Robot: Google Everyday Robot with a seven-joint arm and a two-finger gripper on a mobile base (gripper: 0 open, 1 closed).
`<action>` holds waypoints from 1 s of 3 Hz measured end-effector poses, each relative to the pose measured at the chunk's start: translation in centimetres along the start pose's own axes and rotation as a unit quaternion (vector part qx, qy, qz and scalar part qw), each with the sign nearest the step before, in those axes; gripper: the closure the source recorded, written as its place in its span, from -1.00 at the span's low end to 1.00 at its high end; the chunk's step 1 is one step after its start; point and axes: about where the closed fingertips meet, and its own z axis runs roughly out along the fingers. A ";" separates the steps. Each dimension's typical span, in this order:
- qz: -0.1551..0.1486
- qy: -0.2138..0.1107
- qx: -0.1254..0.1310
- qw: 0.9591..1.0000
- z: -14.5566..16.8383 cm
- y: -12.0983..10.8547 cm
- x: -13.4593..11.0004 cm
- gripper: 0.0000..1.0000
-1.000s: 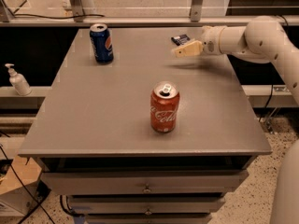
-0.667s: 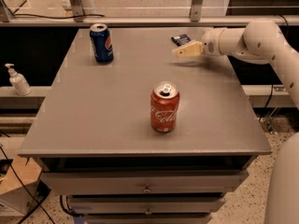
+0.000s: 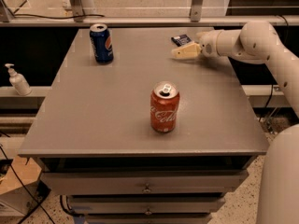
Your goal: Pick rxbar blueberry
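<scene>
We're only getting the one camera view here. The gripper (image 3: pixel 183 53) is hovering around the far right part of the grey table (image 3: pixel 93 125), coming in from the right on the white arm (image 3: pixel 254 40) and pointing left. Honestly, we're not managing to tell if it's open or closed; from this angle it's reading as one tan wedge. It isn't visibly carrying anything, and we can't say whether it's touching the tabletop. The rxbar blueberry (image 3: pixel 181 39) is lying flat near the table's back edge, just behind the gripper's tip and really close to it, though we can't tell if they're touching. A blue Pepsi can (image 3: pixel 101 43) is standing upright at the back left. A red Coke can (image 3: pixel 164 107) is sitting upright mid-table toward the front, well apart from the gripper.
</scene>
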 end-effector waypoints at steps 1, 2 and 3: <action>0.000 0.000 -0.006 1.000 0.1 0.1 0.0 -0.17; 0.002 -0.001 -0.010 1.000 0.1 0.2 0.0 0.32; 0.006 0.000 -0.013 1.000 0.2 0.4 0.4 0.77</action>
